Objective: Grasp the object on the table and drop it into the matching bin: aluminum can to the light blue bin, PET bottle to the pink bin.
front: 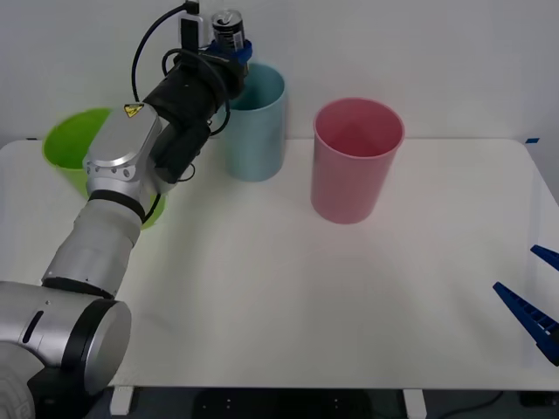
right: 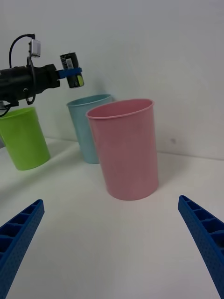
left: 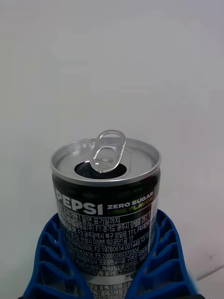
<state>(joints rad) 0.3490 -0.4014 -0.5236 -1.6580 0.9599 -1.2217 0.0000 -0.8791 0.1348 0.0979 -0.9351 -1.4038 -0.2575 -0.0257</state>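
My left gripper (front: 234, 51) is shut on the aluminum can (front: 228, 31), a small dark grey can with an opened silver pull-tab top (left: 105, 159). It holds the can upright in the air just above the rim of the light blue bin (front: 256, 131) at the back of the table (front: 288, 305). The right wrist view shows the same can (right: 72, 70) with its yellow-green patch, above and to one side of the light blue bin (right: 86, 128). The pink bin (front: 355, 161) stands to the right of the blue one. My right gripper (front: 534, 297) is open, held well above the table at its right edge.
A lime green bin (front: 74, 148) stands at the back left, partly behind my left arm. The three bins line the back of the white table; a plain white wall rises behind them.
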